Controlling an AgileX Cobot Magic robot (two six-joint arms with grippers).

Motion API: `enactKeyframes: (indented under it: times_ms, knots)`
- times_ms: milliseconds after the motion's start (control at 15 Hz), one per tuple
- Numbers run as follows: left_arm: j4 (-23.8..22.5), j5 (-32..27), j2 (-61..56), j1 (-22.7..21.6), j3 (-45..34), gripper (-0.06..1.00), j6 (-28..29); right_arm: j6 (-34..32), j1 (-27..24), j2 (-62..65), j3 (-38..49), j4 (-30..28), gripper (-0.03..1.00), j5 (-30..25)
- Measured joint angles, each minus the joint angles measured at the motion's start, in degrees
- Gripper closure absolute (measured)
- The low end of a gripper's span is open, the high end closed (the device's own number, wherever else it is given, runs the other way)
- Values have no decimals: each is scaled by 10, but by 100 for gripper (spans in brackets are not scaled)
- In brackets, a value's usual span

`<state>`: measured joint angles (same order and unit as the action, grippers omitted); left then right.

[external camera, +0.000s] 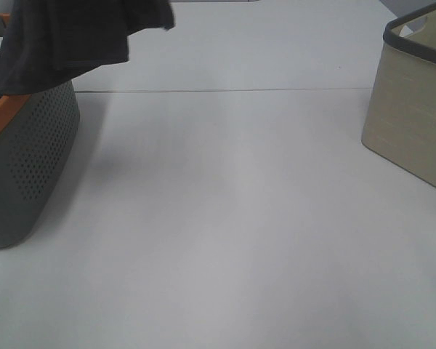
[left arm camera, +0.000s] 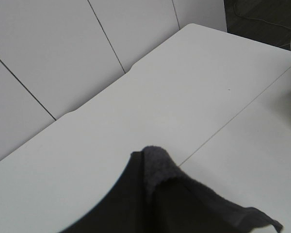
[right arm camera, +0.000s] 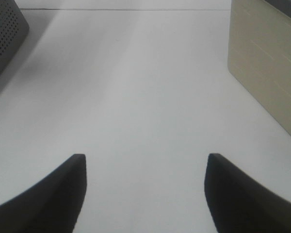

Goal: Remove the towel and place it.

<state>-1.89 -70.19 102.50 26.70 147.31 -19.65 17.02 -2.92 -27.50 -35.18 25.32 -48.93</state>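
The towel (external camera: 65,36) is a dark charcoal cloth hanging in the air at the top left, its lower folds hiding part of the grey perforated basket (external camera: 29,160). In the left wrist view the towel (left arm camera: 169,204) bunches up right in front of the camera and hides my left gripper's fingers, which are shut on it. My right gripper (right arm camera: 145,156) hovers well above the bare white table between basket and bin. It is open, and nothing lies between its dark fingertips (right arm camera: 72,189). Neither gripper shows in the exterior high view.
The grey basket has an orange inner rim (external camera: 3,109) and stands at the left edge. A beige fabric bin (external camera: 414,102) with a dark rim stands at the right, also visible as the beige fabric bin (right arm camera: 266,63). A seam crosses the white table (external camera: 225,218) at the back.
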Motion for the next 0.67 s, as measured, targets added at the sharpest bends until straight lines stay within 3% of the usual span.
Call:
enactKeyframes:
  times_ms: [133,667]
  knots:
    - [-65,0,50,48,19,94,44,14,0,-30,-1,22,35,17]
    - [-78,-1,133,60,19,94,77,115,0,-87,-1,111,35,54]
